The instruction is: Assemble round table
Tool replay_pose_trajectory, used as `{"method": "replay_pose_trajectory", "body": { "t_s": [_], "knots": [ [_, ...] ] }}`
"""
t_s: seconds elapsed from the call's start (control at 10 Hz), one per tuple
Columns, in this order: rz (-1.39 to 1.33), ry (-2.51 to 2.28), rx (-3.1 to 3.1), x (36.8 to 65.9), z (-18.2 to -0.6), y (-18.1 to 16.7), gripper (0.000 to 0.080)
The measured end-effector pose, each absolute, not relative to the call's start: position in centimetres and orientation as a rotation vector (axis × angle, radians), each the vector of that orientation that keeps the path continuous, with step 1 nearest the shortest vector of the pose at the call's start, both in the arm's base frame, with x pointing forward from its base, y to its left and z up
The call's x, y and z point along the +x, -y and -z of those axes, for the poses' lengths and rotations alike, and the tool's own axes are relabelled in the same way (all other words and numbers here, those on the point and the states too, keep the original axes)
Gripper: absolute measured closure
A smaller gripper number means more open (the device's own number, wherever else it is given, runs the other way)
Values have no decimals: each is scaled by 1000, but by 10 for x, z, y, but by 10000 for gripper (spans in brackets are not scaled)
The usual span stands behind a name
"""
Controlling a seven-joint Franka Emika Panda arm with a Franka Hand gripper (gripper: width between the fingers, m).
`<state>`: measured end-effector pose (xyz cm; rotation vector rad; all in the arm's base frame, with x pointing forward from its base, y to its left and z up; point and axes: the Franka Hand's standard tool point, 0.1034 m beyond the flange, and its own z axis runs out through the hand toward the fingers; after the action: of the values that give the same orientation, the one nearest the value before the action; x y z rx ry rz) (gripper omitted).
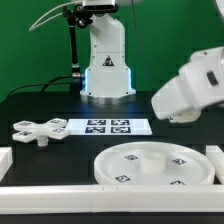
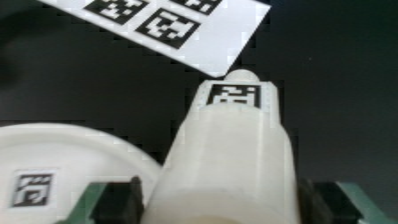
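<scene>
While my pincer (image 2: 224,205) grips the one post (image 2: 228,140) between its fingers, one disc (image 1: 115,163) lies near; one cross piece (image 1: 40,128) lies at the exterior view's left.

A robotics lab — black table (image 1: 40,105), tag-printed marker board (image 1: 108,126), white robot arm base (image 1: 106,62).

We see the near end of the arm (image 1: 190,85) only as a white blur cut off at the exterior view's right, while the wrist view crops the post (image 2: 228,150), disc (image 2: 63,165) and marker board (image 2: 169,25), and we can tell that the end effector (image 2: 222,205) touches the post.
</scene>
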<state>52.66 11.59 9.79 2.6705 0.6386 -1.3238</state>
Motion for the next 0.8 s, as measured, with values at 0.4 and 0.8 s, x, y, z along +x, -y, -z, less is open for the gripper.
{"method": "replay_pose_trajectory", "body": {
  "t_s": [0.4, 0.8],
  "knots": [
    [918, -691, 2847, 564, -118, -116, 377],
    [566, -707, 2966, 574, -125, -107, 377]
  ]
}}
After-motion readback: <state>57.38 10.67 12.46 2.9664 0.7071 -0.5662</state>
